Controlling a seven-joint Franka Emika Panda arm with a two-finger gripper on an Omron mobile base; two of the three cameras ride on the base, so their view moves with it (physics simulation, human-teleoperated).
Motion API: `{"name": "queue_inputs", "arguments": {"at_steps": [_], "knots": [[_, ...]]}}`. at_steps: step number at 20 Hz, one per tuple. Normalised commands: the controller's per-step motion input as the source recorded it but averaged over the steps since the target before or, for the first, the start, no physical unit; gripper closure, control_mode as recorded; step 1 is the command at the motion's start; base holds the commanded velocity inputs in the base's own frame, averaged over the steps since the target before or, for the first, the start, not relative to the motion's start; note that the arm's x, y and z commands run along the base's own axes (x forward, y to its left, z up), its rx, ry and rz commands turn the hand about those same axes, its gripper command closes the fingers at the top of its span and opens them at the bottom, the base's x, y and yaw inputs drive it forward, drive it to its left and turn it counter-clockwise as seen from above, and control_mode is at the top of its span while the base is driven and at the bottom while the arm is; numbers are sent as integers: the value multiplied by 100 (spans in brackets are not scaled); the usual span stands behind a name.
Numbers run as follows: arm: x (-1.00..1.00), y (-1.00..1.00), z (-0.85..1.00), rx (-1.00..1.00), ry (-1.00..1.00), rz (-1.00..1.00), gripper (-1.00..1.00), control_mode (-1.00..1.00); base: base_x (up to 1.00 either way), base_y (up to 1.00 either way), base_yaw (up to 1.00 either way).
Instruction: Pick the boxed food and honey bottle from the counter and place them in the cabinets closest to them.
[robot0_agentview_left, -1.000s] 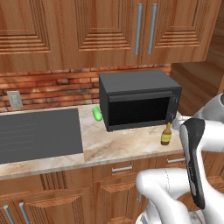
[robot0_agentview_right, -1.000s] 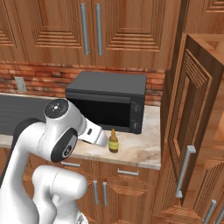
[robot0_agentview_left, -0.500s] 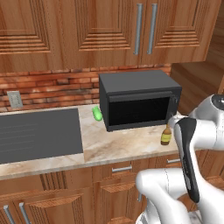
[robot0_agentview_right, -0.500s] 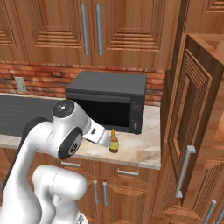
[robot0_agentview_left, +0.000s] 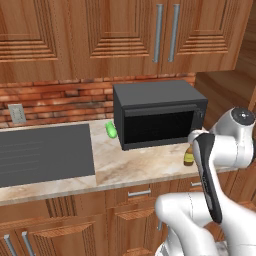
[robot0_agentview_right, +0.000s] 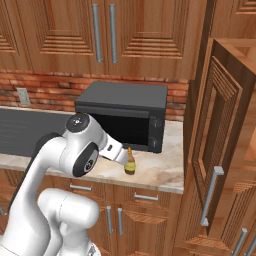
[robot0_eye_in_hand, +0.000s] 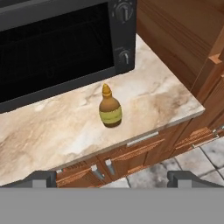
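Marbled counter (robot0_eye_in_hand: 153, 94) under wooden cabinets (robot0_agentview_left: 125, 35). Black microwave (robot0_agentview_left: 157, 117) at back; honey bottle (robot0_eye_in_hand: 110, 108) upright at its 5 o'clock, near counter edge, apart from everything. Small green item (robot0_agentview_left: 111, 130) at microwave's 9 o'clock. Gripper (robot0_eye_in_hand: 111, 178) spread wide, empty, hanging off counter edge, bottle at its 12 o'clock.

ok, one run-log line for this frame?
phase: approach | claw: open, empty, apart from bottle | small amber honey bottle: upright on beige marbled counter, in front of black microwave | tall wooden cabinet door: open
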Motion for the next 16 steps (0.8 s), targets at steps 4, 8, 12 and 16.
{"name": "queue_inputs", "arguments": {"at_steps": [4,8,12,16], "knots": [[26,-10,-20,0,0,0,-100,-100,0,0,0],[21,-10,-19,0,0,0,-100,-100,0,0,0],[26,-10,-20,0,0,0,-100,-100,0,0,0],[30,-8,-21,0,1,0,-100,-100,0,0,0]]}}
